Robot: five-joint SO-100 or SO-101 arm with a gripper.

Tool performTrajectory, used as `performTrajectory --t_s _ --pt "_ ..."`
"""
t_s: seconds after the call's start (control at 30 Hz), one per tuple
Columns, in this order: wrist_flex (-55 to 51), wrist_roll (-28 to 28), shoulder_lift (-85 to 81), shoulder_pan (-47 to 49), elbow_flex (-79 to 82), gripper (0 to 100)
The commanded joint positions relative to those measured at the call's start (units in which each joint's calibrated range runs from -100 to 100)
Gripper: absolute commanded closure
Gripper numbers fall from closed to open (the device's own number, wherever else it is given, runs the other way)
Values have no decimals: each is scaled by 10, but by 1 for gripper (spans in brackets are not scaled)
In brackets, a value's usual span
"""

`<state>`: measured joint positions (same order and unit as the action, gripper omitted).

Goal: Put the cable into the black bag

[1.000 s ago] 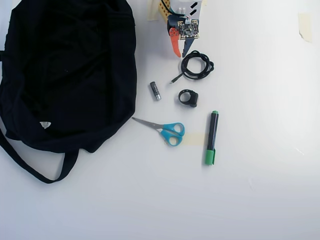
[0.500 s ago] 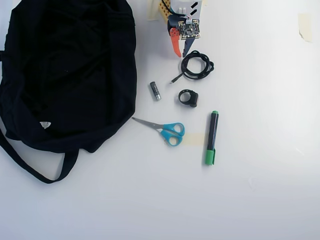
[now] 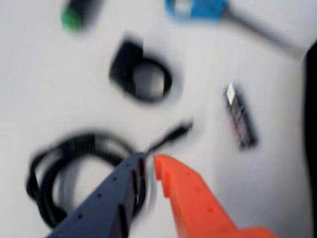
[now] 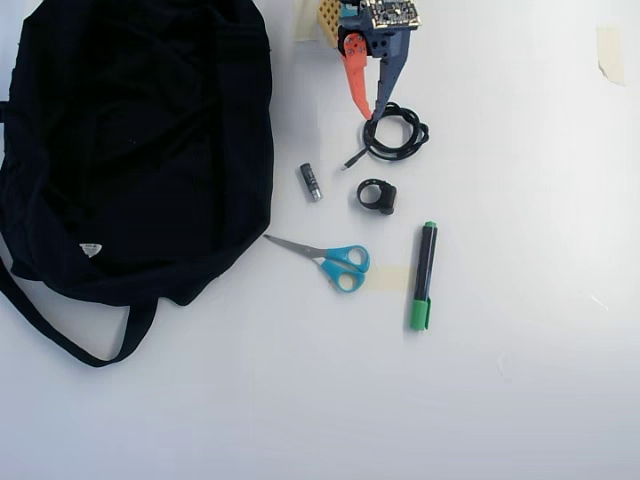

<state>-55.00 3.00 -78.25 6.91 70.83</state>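
Note:
The cable (image 4: 418,136) lies as a small loose black coil on the white table at the top middle of the overhead view, its plug end pointing down-left. In the blurred wrist view the cable (image 3: 79,141) curls at lower left. My gripper (image 4: 370,116) hangs over the coil's left edge, orange finger left and dark blue finger right. Seen from the wrist, my gripper (image 3: 148,159) has its jaws almost together with nothing between them, and the tips end just short of the plug strand. The black bag (image 4: 130,140) fills the left side, a white label low on it and a strap below.
Below the cable lie a black ring-shaped clip (image 4: 386,201), a small grey cylinder (image 4: 311,182), blue-handled scissors (image 4: 336,262) and a green-capped marker (image 4: 424,275). The wrist view shows the clip (image 3: 125,67), the cylinder (image 3: 240,116) and the scissors (image 3: 195,9). Tape patch (image 4: 610,50) at top right.
The gripper has tipped forward and its fingers have reached down the overhead view, from above the coil to its left edge. The cable and other things have not moved.

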Motion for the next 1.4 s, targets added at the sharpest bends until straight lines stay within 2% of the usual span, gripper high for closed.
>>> performTrajectory --t_s 0.0,0.4,0.43,0.53,0.67,0.9,1.37 --pt "72 -1 76 15 -84 98" --pt "567 -3 373 18 -171 98" --pt "580 -2 402 18 -192 98" --pt "582 -9 494 14 -289 98" --pt "581 -59 599 -2 -417 98" --pt "581 -42 724 -14 -566 98" --pt "582 -28 733 -15 -576 98"
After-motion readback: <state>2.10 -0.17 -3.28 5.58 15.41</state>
